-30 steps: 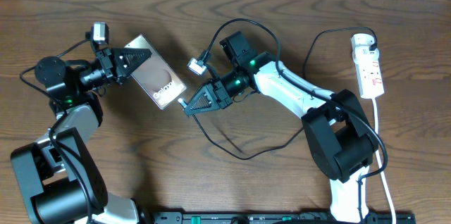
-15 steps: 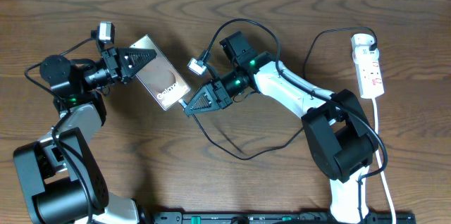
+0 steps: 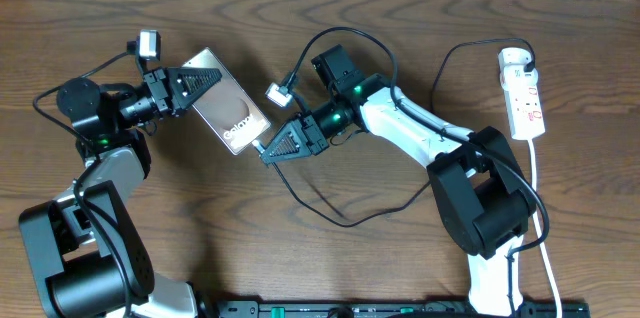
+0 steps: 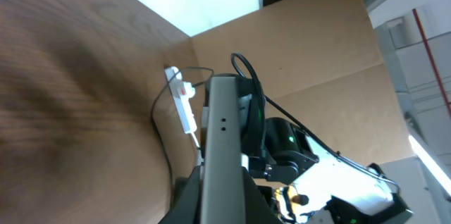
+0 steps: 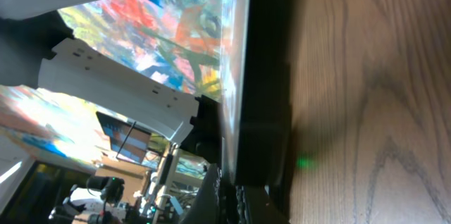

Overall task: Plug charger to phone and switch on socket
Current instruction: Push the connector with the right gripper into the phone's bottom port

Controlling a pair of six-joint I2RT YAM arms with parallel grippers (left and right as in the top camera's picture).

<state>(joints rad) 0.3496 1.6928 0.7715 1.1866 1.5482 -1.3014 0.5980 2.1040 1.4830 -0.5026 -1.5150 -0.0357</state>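
My left gripper (image 3: 204, 83) is shut on the upper end of the phone (image 3: 232, 116), a brown-grey slab with white "Galaxy" lettering, tilted above the table. In the left wrist view the phone's grey edge (image 4: 222, 139) runs up from between the fingers of that gripper (image 4: 224, 206). My right gripper (image 3: 268, 150) is shut on the charger's plug end, its tip right against the phone's lower end. The charger's thin black cable (image 3: 345, 222) loops across the table behind it. The right wrist view shows the phone's dark edge (image 5: 268, 83) just ahead of the right gripper (image 5: 238, 199). The white socket (image 3: 523, 93) lies far right.
The socket's white cord (image 3: 540, 208) runs down the right side past the right arm's base (image 3: 485, 208). The socket also shows small in the left wrist view (image 4: 184, 104). A black rail (image 3: 400, 309) lines the front edge. Bare wood lies between the arms.
My left gripper has carried the phone a little to the right, bringing its lower end up against the right gripper's tip. The right arm has stayed put.
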